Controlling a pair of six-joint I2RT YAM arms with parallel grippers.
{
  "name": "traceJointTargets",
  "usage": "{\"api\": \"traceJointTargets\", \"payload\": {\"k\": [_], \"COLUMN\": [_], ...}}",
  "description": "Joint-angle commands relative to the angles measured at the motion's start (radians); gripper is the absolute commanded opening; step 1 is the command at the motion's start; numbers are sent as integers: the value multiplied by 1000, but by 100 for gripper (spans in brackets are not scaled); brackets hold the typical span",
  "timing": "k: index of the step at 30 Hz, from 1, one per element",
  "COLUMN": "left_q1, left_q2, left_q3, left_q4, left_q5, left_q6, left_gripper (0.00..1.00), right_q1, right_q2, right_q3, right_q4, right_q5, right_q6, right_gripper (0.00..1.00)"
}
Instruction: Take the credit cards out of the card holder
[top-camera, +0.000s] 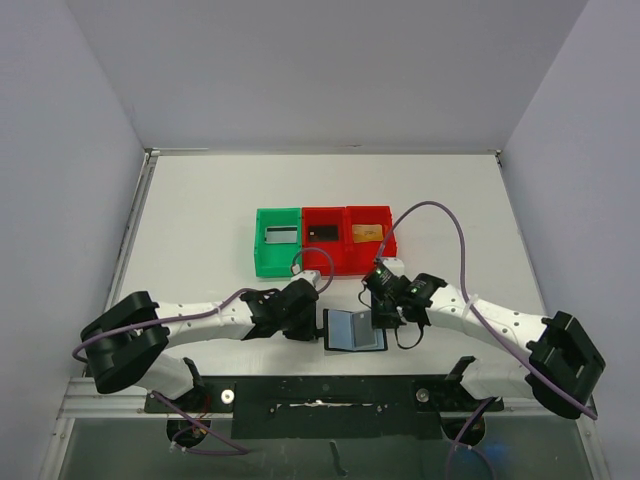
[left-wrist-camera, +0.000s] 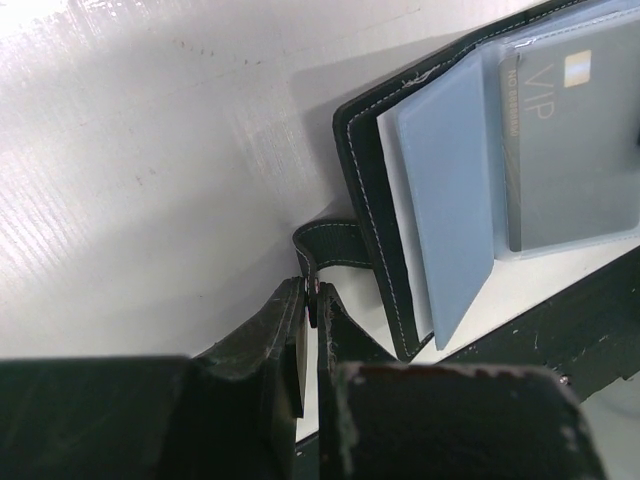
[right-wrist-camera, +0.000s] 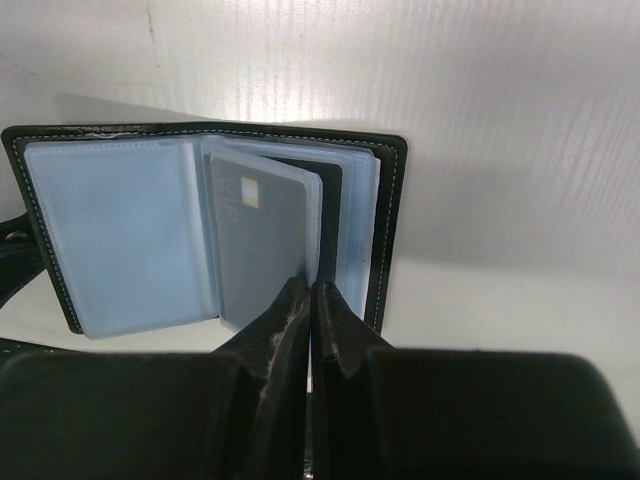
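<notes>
**Right jaws:** together, closed at the 3 o'clock edge of the grey card's pocket, below its middle. It cannot be told whether the glossy pocket is pinched along with the card.

**Left jaws:** together, nipping only the tip of the closure tab (left-wrist-camera: 335, 245), at 9 o'clock of the card holder (right-wrist-camera: 388, 230).

**Location:** the holder lies open on the worktop (top-camera: 200, 230) between the two arms, near the front edge. At its 12 o'clock stand a green bin (top-camera: 262, 255) and two red bins (top-camera: 345, 262). Each bin shows a small flat item, seemingly cards already removed.

**Hazards:**
- If the pocket plastic is caught with the card, a pull would likely drag the whole holder and not free the card.
- The hold on the tab is shallow, so a firm tug from the right could slip the tab out and leave the holder unanchored.
- A pull off the line of the pocket could bend the card or jam it.

**Pose:**
- The left arm (top-camera: 200, 320) lies low, reaching in from 9 o'clock.
- The right arm (top-camera: 500, 320) lies low, reaching in from 3 o'clock with its wrist tipped down over the holder's right leaf.
</notes>
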Motion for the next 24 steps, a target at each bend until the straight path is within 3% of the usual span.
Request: {"api": "traceJointTargets", "payload": {"k": [1,8,16,24], "left_q1": [-5,-5,-6,-5], "left_q2": [7,27,26,3], "left_q3": [26,57,46,39], "left_q4": [30,-2,15,10], "left_q5": [11,-23,-16,-20], "left_q6": [-5,-3,-10,-17], "left_gripper": [0,0,0,0], "right_q1": [1,0,-1,2], "right_q2": [-46,-121,-83,4], "right_q3": [24,0,-42,-21], "right_q4": [70,122,272,257], "right_q5": [-21,-62,-138,-139], "right_q6": [-29,-49,-31,-39], "right_gripper": [0,4,18,16]}}
